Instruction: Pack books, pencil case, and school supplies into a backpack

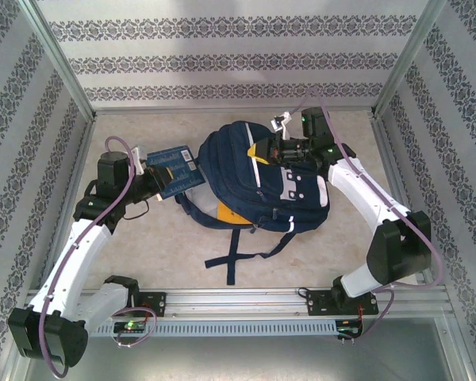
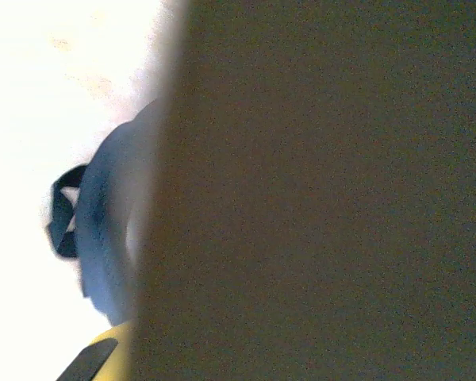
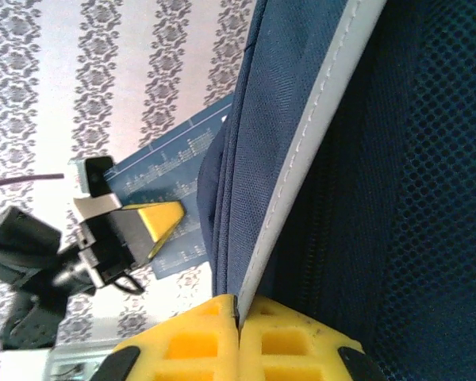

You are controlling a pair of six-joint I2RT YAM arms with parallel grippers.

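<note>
Right hand (image 3: 238, 333) clamped shut on backpack (image 3: 365, 198) edge, left hand (image 1: 146, 170) pinching dark blue book (image 1: 176, 168)

The backpack (image 1: 258, 178) is showing as navy woven cloth, matt and finely ribbed in the right wrist view, with a smooth white stitched stripe (image 3: 309, 135) and open dark mesh (image 3: 428, 159) at the right of that frame. The jaws of the right gripper (image 3: 238, 313) are looking like moulded yellow plastic with a waffle grid. The dark blue book (image 1: 173, 171) is presenting a smooth paper cover. The worktop (image 1: 143, 246) is appearing pale, matt and even. The rail (image 1: 246, 300) along the bottom of the top view is gleaming as ribbed bare metal, and the arm shells (image 1: 75, 258) are shining as white plastic.
</note>
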